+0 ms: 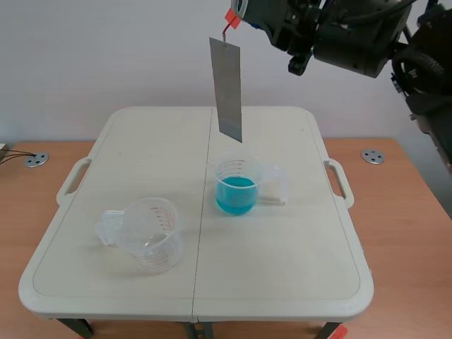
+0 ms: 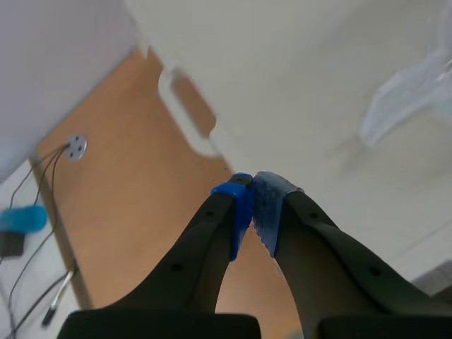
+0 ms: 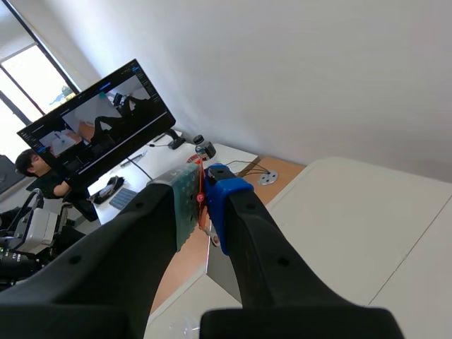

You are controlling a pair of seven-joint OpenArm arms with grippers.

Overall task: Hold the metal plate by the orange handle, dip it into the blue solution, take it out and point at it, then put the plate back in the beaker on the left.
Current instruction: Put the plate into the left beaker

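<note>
Between the fingertips of the right gripper (image 3: 201,192), raised high, the orange handle (image 3: 200,205) is pinched, and the metal plate (image 1: 227,88) hangs straight below it, its lower edge just above the beaker of blue solution (image 1: 236,185). Under the left gripper (image 2: 253,191), pads pressed together on nothing, lies the table (image 2: 296,85) edge; ahead of it, a blurred clear shape is probably the empty beaker (image 2: 406,95).

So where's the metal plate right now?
In the scene view the metal plate hangs from the right gripper by its orange handle, its lower end above the beaker of blue solution.
</note>
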